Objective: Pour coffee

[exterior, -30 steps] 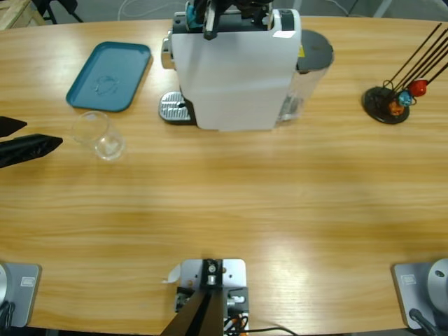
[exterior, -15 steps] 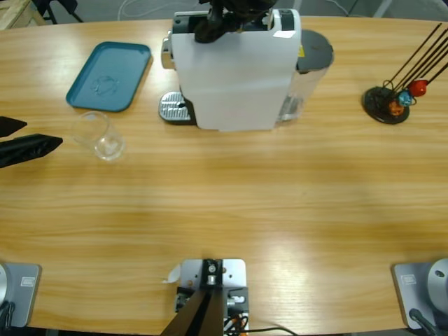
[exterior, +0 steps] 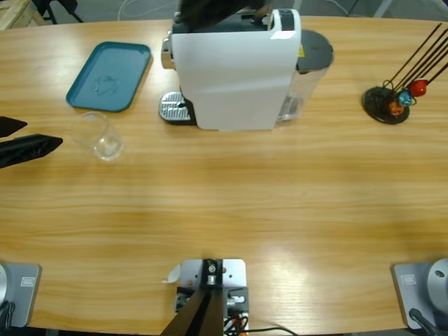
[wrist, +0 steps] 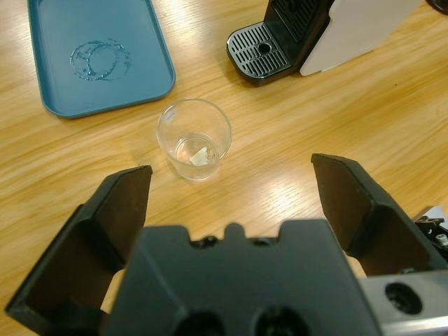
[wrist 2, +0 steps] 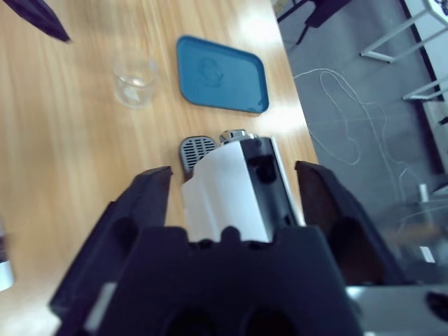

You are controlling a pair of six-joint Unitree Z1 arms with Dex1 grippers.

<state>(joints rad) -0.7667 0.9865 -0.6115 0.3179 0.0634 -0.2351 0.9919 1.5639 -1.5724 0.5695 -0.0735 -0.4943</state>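
Observation:
A white coffee machine point(exterior: 234, 70) stands at the back middle of the table, its metal drip tray point(exterior: 173, 106) on its left side. A clear empty glass point(exterior: 98, 134) stands left of it, off the drip tray. My left gripper point(exterior: 38, 134) hovers at the left edge, open, with the glass point(wrist: 194, 138) a short way in front of its jaws point(wrist: 231, 175). My right gripper point(wrist 2: 233, 171) hovers open above the machine's top point(wrist 2: 234, 189). In the high view it is only a dark shape point(exterior: 210, 8) at the top edge.
A blue tray point(exterior: 110, 75) lies behind the glass at the back left. A black stand with thin rods and coloured balls point(exterior: 388, 103) sits at the far right. Cables lie on the floor beyond the table's far edge point(wrist 2: 336, 119).
The right gripper over the machine's top has shifted left and risen, now showing only as a dark shape at the top edge. The left gripper and the glass have not moved.

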